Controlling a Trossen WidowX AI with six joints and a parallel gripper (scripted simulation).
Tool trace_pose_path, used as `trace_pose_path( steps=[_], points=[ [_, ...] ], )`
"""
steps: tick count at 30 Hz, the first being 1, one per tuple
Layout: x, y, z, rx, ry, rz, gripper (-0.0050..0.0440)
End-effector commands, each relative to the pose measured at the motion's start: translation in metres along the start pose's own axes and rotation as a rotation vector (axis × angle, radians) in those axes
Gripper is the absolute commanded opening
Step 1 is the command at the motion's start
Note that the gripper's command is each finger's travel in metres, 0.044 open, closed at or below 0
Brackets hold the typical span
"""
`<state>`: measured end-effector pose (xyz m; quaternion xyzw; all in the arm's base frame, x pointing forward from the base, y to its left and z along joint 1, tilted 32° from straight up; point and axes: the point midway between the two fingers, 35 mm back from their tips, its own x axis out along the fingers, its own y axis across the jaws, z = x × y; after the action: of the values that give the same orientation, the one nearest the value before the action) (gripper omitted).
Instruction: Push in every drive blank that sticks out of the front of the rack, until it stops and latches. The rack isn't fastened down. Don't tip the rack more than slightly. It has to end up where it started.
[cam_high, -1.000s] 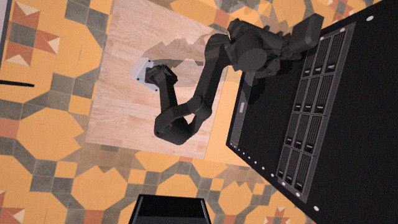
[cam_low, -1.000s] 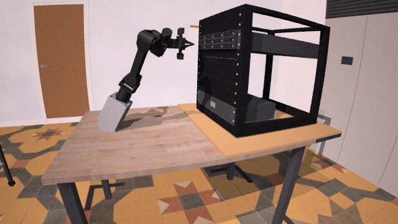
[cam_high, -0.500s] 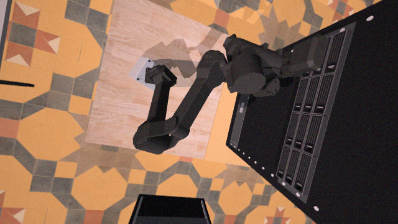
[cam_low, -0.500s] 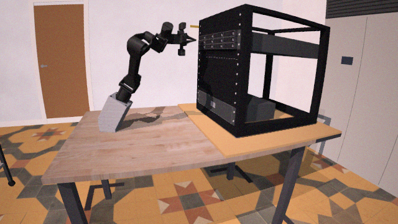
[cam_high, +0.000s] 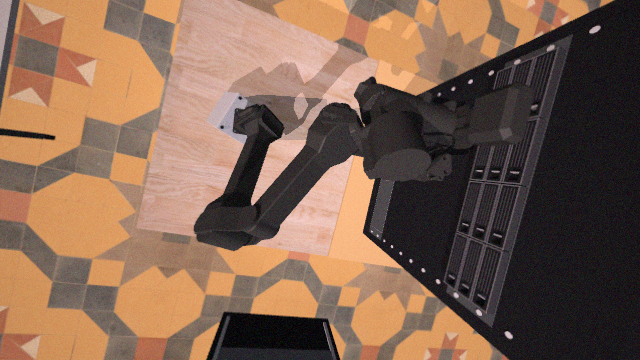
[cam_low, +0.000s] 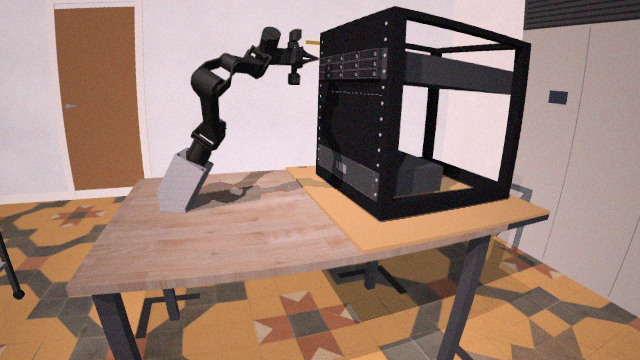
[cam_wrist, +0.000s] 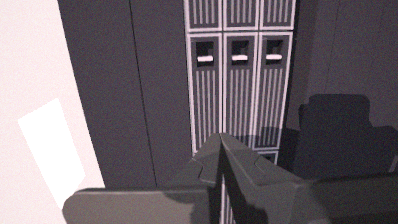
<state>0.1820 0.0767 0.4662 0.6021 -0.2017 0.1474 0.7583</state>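
Note:
The black rack (cam_high: 585, 165) (cam_low: 392, 110) (cam_wrist: 112, 100) stands upright on the table's tan section. Its upper front holds a drive bay with several dark slotted drive blanks (cam_high: 490, 207) (cam_low: 357, 65) (cam_wrist: 240, 100), in three lines, with small light latches. I cannot tell from these views which blanks stick out. My gripper (cam_low: 317, 58) (cam_wrist: 219, 140) is shut and empty, pointing at the bay. In the wrist view its tips overlap the lower ends of the left and middle blanks; I cannot tell if they touch. In the top view the arm hides the tips and part of the bay.
The arm's pale base (cam_high: 225, 117) (cam_low: 181, 185) stands on the wooden table (cam_high: 170, 200) (cam_low: 215, 245). A grey panel unit (cam_low: 350, 172) sits low in the rack. A yellow bar (cam_low: 312, 42) shows behind the rack's upper front edge. A dark box-like object (cam_high: 275, 332) stands off the table.

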Motion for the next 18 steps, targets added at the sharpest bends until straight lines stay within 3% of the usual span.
trace_pose_path(
  steps=[1, 18],
  points=[
    [0.001, 0.007, 0.006, 0.016, -0.005, 0.009, -0.0050],
    [0.018, 0.007, 0.007, 0.016, -0.005, 0.009, -0.0050]
  ],
)
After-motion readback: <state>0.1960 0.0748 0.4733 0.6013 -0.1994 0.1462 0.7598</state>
